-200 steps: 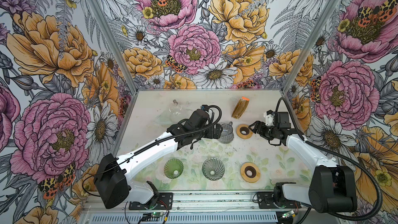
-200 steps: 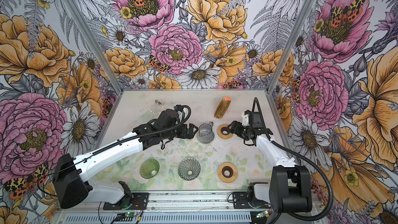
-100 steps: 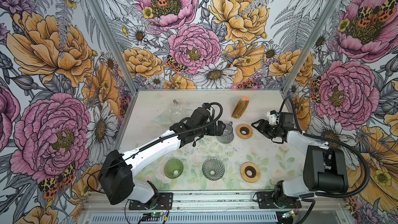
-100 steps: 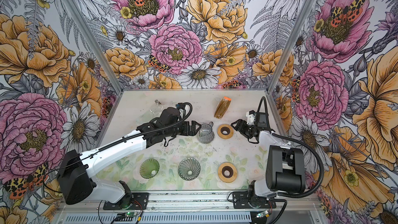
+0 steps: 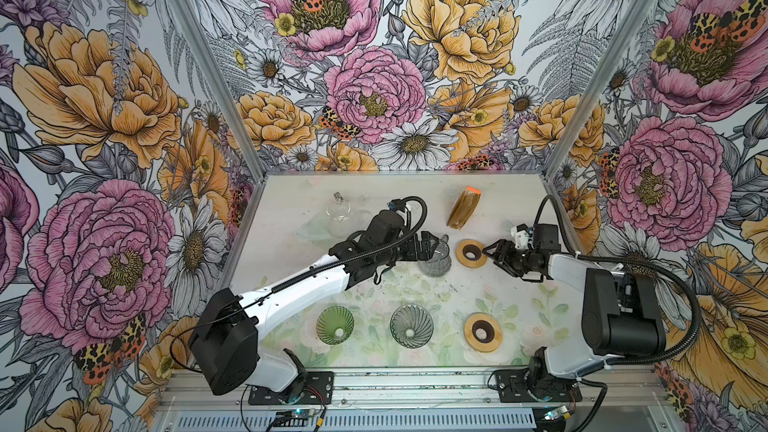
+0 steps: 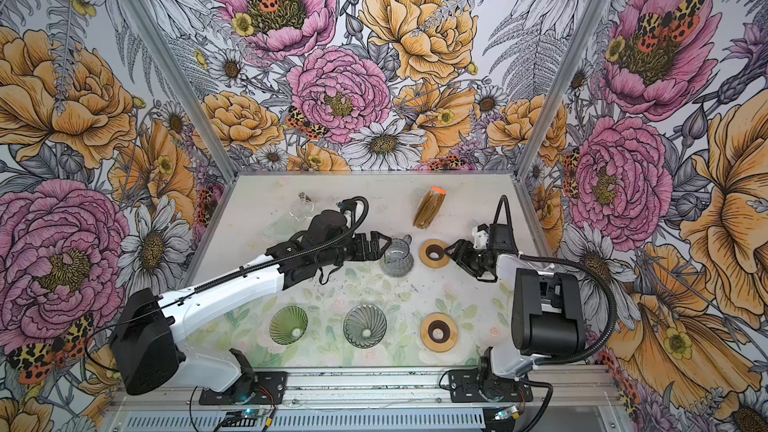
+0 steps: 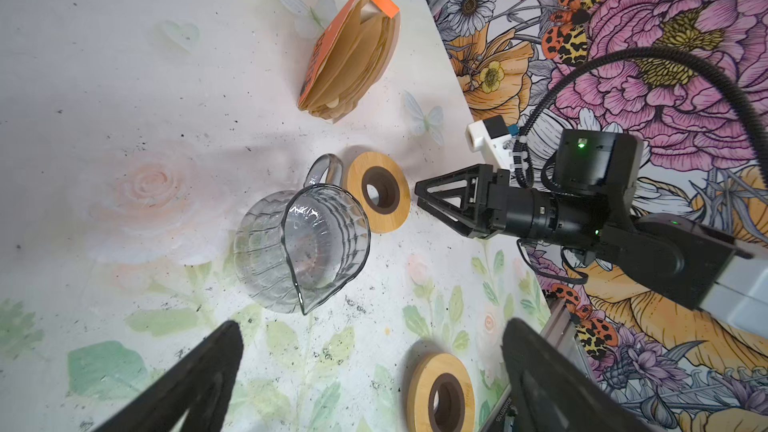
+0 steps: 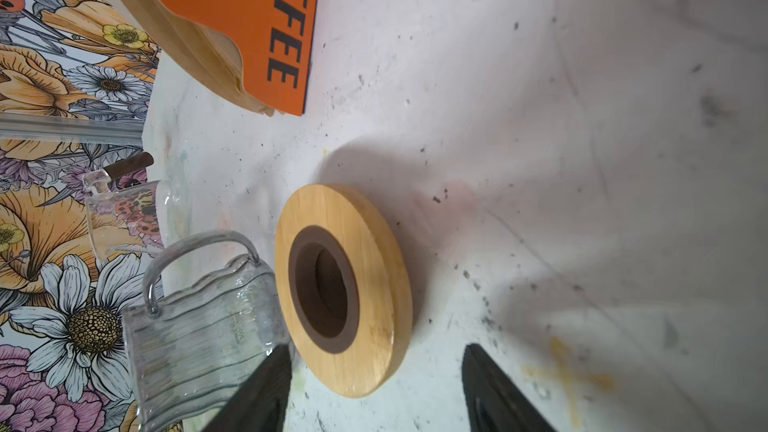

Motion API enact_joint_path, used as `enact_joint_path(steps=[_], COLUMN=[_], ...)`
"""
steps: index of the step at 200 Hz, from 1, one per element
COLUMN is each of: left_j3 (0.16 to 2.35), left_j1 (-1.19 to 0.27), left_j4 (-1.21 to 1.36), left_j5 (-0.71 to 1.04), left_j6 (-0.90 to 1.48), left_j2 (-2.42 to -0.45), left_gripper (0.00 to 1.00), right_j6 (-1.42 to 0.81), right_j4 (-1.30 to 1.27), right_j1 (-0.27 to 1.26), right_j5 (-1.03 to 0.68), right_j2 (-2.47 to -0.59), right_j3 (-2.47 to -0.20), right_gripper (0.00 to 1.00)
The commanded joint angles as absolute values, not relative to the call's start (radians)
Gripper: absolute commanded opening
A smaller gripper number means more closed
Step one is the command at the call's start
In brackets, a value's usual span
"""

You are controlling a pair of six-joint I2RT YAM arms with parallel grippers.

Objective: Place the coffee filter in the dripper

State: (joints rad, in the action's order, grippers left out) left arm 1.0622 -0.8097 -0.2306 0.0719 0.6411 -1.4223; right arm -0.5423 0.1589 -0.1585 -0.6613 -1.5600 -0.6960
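Edged closer to a glass jug (image 5: 435,261) over the past second, the left claw (image 7: 372,326) is spread to its widest and nothing is held. The jug is seen just ahead of the fingertips, not yet between them. The right claw (image 7: 417,198) is shown partly open and empty, its tips just beside a wooden ring (image 5: 471,253) that lies next to the jug's handle. The coffee filters (image 5: 464,211) are left untouched, stacked in an orange-labelled paper sleeve at the far side of the table (image 5: 519,209). They are well apart from the green dripper (image 5: 335,324) and the grey dripper (image 5: 411,325) near the front edge. A single filter is judged light, thin and easily creased. It is best pinched gently by its exposed edge, so that only one sheet is drawn out.
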Motion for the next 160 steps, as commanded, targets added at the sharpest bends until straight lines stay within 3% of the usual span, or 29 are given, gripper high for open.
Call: enact_joint_path(steps=[1, 160], left_j3=[1.062, 1.116], left_j1=[-0.82, -0.856], left_j4=[-0.199, -0.204], left_j5=[0.07, 0.056], left_j6=[0.647, 0.646], left_j2=[-1.437, -1.518], left_gripper=[0.99, 0.99], right_j6=[-0.561, -0.635], right_j4=[0.097, -0.069], right_j1=[-0.158, -0.126], right_j5=[-0.69, -0.757], right_j2=[-1.59, -1.732], right_j3=[-0.694, -0.702], right_gripper=[0.66, 0.46])
